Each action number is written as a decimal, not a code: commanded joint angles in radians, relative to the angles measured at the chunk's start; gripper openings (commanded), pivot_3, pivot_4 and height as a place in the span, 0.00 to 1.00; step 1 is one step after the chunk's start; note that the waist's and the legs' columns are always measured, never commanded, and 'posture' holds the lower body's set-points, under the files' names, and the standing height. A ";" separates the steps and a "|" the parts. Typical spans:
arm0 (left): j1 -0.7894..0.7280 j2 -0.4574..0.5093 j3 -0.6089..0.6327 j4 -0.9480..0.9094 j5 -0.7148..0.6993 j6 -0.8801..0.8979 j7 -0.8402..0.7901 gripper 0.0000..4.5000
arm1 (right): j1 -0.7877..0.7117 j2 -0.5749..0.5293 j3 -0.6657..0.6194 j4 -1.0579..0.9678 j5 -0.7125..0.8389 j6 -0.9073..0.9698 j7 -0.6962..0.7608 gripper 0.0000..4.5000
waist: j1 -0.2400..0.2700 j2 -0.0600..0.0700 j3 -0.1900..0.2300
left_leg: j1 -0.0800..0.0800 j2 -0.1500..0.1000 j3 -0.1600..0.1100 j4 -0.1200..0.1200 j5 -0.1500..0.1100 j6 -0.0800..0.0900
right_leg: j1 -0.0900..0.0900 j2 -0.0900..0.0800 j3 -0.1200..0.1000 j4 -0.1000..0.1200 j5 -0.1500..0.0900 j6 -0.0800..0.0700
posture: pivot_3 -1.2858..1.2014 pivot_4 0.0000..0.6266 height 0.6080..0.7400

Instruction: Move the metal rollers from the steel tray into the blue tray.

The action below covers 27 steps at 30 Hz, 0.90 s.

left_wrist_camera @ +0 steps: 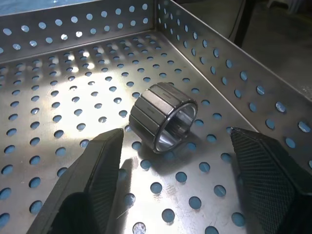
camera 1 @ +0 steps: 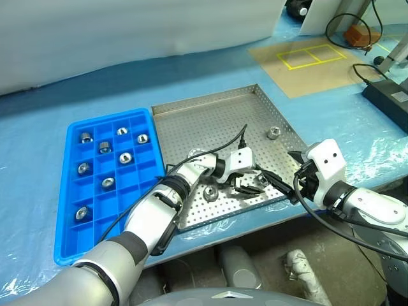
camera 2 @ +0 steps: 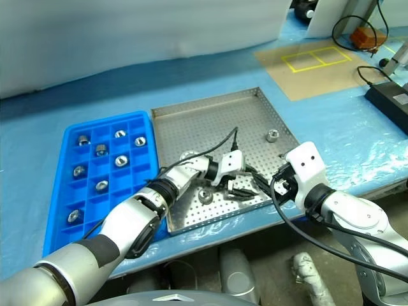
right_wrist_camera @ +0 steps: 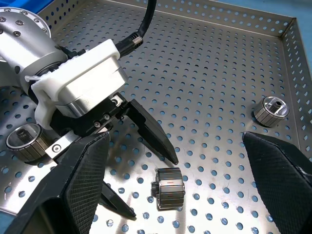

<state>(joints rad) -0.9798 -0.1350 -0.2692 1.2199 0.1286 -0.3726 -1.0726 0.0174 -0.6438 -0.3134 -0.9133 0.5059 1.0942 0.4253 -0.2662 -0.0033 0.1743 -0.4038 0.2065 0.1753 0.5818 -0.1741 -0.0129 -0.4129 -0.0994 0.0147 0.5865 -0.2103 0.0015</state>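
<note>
A blue plastic sheet covers the desk; at upper right, a tan mat with yellow-taped rectangles, black cables and a black box.

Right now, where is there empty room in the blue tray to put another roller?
The blue tray has free squares: the whole column beside the steel tray below its top roller, and the near-end row. It is crowded at the far end, where most rollers sit. In the steel tray, the far half is bare; both grippers crowd the near edge.
</note>
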 commanded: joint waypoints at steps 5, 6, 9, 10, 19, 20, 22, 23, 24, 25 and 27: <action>-0.032 -0.096 0.011 0.018 0.002 0.020 0.107 0.82 | -0.002 -0.014 -0.019 -0.025 -0.005 -0.027 -0.023 1.00 | -0.002 0.000 0.000 | 0.000 0.000 0.000 0.000 0.000 0.000 | 0.000 0.000 0.000 0.000 0.000 0.000 | 0.20 0.24 1.00; -0.032 -0.097 0.014 0.020 -0.001 0.023 0.111 0.82 | -0.002 -0.014 -0.018 -0.024 -0.006 -0.029 -0.025 1.00 | -0.002 0.000 0.000 | 0.000 0.000 0.000 0.000 0.000 0.000 | 0.000 0.000 0.000 0.000 0.000 0.000 | 0.20 0.24 1.00; -0.033 -0.101 0.019 0.024 -0.009 0.032 0.108 0.82 | -0.003 -0.015 -0.014 -0.021 -0.007 -0.034 -0.030 1.00 | -0.004 0.000 0.000 | 0.000 0.000 0.000 0.000 0.000 0.000 | 0.000 0.000 0.000 -0.001 0.000 0.000 | 0.20 0.24 1.00; -0.034 -0.103 0.020 0.024 -0.009 0.029 0.121 0.82 | -0.001 -0.017 -0.012 -0.021 -0.009 -0.036 -0.030 1.00 | -0.005 0.000 0.000 | 0.000 0.000 0.000 0.000 0.000 0.000 | 0.000 0.000 0.000 -0.001 0.000 0.000 | 0.20 0.24 1.00; -0.046 -0.123 0.085 -0.015 -0.104 0.046 0.028 0.82 | 0.005 -0.023 -0.008 -0.018 -0.009 -0.044 -0.034 1.00 | -0.021 0.000 0.000 | -0.001 -0.001 0.000 0.000 -0.001 0.001 | 0.001 -0.002 -0.002 -0.002 0.000 0.001 | 0.21 0.24 1.00; -0.045 -0.123 0.090 -0.017 -0.112 0.045 0.024 0.82 | 0.007 -0.023 -0.005 -0.017 -0.011 -0.046 -0.035 1.00 | -0.021 0.000 0.000 | -0.001 -0.001 0.000 0.000 -0.001 0.001 | 0.001 -0.002 -0.002 -0.002 0.000 0.001 | 0.21 0.24 1.00; -0.040 -0.126 0.087 -0.023 -0.115 0.026 0.015 0.82 | 0.009 -0.022 0.001 -0.015 -0.012 -0.050 -0.036 1.00 | -0.021 0.000 0.000 | -0.001 -0.001 0.000 0.000 -0.001 0.001 | 0.001 -0.002 -0.003 -0.002 0.000 0.001 | 0.21 0.24 1.00; -0.036 -0.131 0.088 -0.030 -0.124 0.028 -0.005 0.82 | 0.008 -0.022 0.004 -0.015 -0.012 -0.051 -0.037 1.00 | -0.021 0.000 0.000 | -0.001 -0.001 0.000 0.000 -0.001 0.001 | 0.001 -0.003 -0.004 -0.002 0.000 0.001 | 0.21 0.24 1.00; -0.033 -0.135 0.090 -0.037 -0.133 0.033 -0.022 0.82 | 0.008 -0.022 0.005 -0.014 -0.011 -0.051 -0.038 1.00 | -0.021 0.000 0.000 | -0.001 -0.001 0.000 0.000 -0.001 0.002 | 0.001 -0.004 -0.005 -0.002 0.000 0.001 | 0.21 0.24 1.00; -0.030 -0.139 0.089 -0.042 -0.139 0.037 -0.034 0.82 | 0.008 -0.022 0.007 -0.014 -0.011 -0.052 -0.038 1.00 | -0.021 0.000 0.000 | -0.001 -0.001 0.000 0.000 -0.001 0.002 | 0.001 -0.005 -0.006 -0.002 0.000 0.001 | 0.21 0.24 1.00; -0.020 -0.145 0.079 -0.046 -0.137 0.030 -0.039 0.82 | 0.009 -0.023 0.007 -0.013 -0.010 -0.053 -0.039 1.00 | -0.021 0.000 0.000 | -0.001 -0.002 0.000 0.000 -0.001 0.002 | 0.003 -0.007 -0.008 -0.002 -0.001 0.002 | 0.21 0.24 1.00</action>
<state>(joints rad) -0.9826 -0.1395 -0.1942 1.2041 0.0101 -0.3302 -1.0997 0.0231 -0.6570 -0.2999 -0.9121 0.5028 1.0631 0.3901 -0.2876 -0.0032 0.1742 -0.4049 0.2043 0.1749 0.5817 -0.1755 -0.0104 -0.4095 -0.1066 0.0058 0.5839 -0.2113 0.0033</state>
